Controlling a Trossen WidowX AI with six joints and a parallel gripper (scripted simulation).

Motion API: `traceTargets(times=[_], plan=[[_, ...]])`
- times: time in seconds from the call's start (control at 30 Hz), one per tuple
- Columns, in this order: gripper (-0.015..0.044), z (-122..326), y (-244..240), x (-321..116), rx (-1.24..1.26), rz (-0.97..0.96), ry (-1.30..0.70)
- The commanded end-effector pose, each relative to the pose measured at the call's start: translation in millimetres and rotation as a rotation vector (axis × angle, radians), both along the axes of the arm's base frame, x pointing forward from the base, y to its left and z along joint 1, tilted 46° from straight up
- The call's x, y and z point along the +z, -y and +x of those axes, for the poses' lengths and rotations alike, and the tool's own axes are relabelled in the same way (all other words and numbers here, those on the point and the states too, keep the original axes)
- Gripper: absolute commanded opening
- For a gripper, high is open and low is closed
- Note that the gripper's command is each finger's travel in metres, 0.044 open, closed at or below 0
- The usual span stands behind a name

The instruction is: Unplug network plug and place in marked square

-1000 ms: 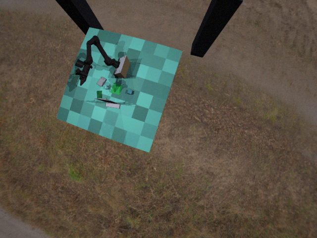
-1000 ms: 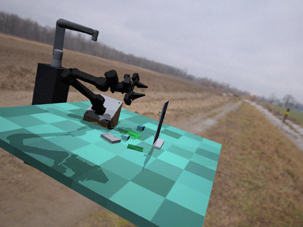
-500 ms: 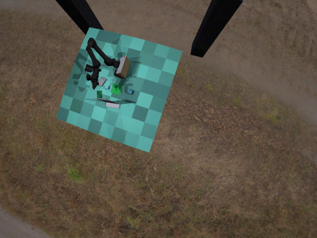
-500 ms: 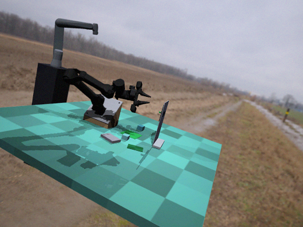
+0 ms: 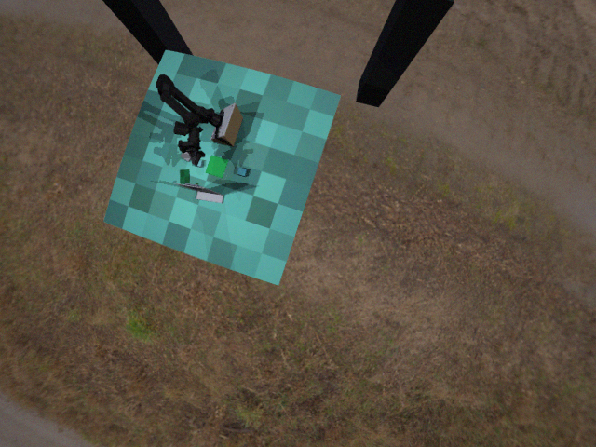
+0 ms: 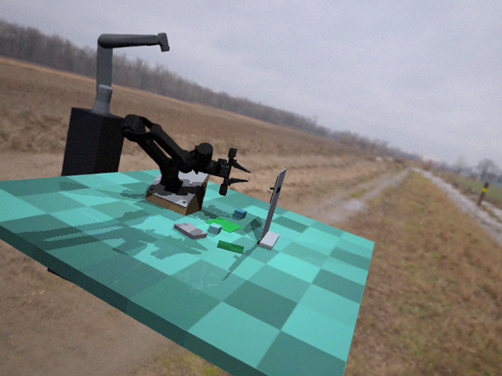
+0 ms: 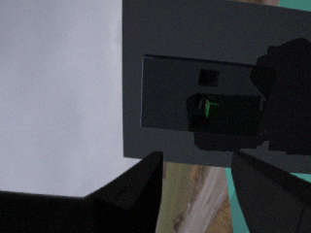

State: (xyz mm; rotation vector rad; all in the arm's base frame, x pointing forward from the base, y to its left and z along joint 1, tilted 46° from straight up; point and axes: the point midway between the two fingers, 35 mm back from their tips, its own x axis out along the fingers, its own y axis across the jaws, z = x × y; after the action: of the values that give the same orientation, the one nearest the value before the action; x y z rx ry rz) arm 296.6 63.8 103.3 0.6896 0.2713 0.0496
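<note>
The upright panel (image 6: 272, 205) (image 7: 165, 34) stands on a pale foot. The plug (image 6: 272, 188) (image 7: 210, 108) is a small dark shape with green on the panel's near face, in shadow; its tab cannot be told apart. My gripper (image 6: 247, 176) (image 7: 196, 160) is partly open and empty, level, pointing at the panel. In the exterior view a gap separates the fingertips from the plug, and they are a little higher. In the wrist view the plug lies above the gap between the fingers. The bright green marked square (image 5: 216, 166) (image 6: 228, 224) lies flat on the table.
A dark green rectangle (image 5: 184, 176) (image 6: 230, 247) lies near the panel. A grey flat block (image 6: 190, 230), a light blue block (image 6: 215, 228) and a darker blue block (image 5: 243, 170) (image 6: 240, 213) lie around the square. The panel's pale foot (image 5: 209, 196) (image 6: 269, 240) extends behind it.
</note>
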Motion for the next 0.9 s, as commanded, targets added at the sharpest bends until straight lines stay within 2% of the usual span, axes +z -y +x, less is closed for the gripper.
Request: traceTargets(times=[0.0,0.27,0.87], plan=[[0.0156,-17.8,-1.3,-23.4,-0.015,0.075,-0.054],[0.0156,-18.7,-1.7,-26.2,-0.016,0.086,-0.061],[0.0156,31.9,0.2,-29.6,-0.012,0.088,-0.045]])
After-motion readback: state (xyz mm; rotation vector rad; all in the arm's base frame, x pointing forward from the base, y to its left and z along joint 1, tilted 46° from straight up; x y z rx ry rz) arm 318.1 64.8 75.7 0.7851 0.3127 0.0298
